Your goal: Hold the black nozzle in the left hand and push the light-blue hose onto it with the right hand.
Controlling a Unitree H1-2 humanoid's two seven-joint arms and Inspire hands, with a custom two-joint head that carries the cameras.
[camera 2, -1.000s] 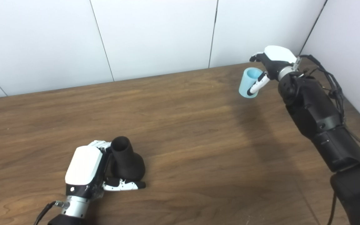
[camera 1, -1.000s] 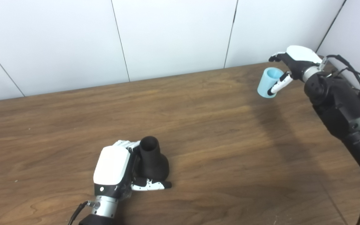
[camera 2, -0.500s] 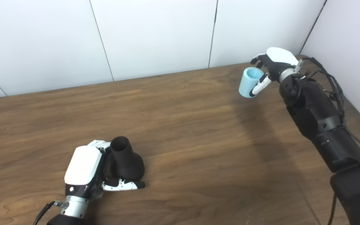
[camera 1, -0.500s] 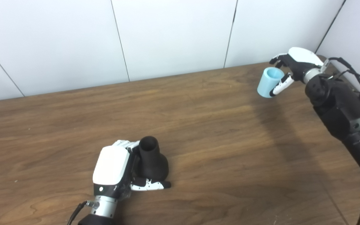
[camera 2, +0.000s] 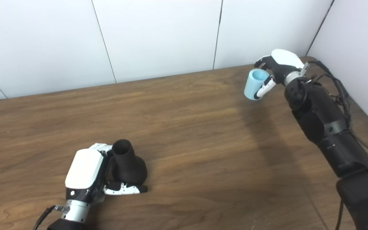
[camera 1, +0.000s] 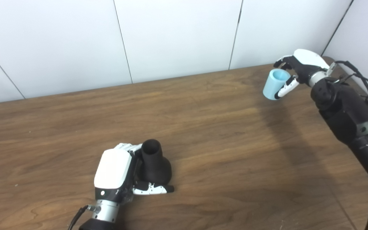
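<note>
- Fingers (camera 1: 125, 147) of the left hand (camera 1: 115, 174) are wrapping the black nozzle (camera 1: 153, 163), standing on the desk (camera 1: 203, 134).
- Right hand (camera 1: 299, 68) fingers are open around the light-blue hose (camera 1: 273, 84), upright between them, far from the nozzle.

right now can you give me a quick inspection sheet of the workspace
surface: brown wooden table, bare wood between the two arms
job's things: black nozzle upright near the front, narrow open end up; light-blue hose, a short piece, far right and upright, with nothing inside it
clutter: nothing seen
hands: left hand wrapped around the black nozzle, thumb across its base; right hand open around the light-blue hose, standing far from the nozzle
cables: black cables looped along the right forearm; one cable at the left wrist
surroundings: white panel wall behind the table and along its right side
</note>
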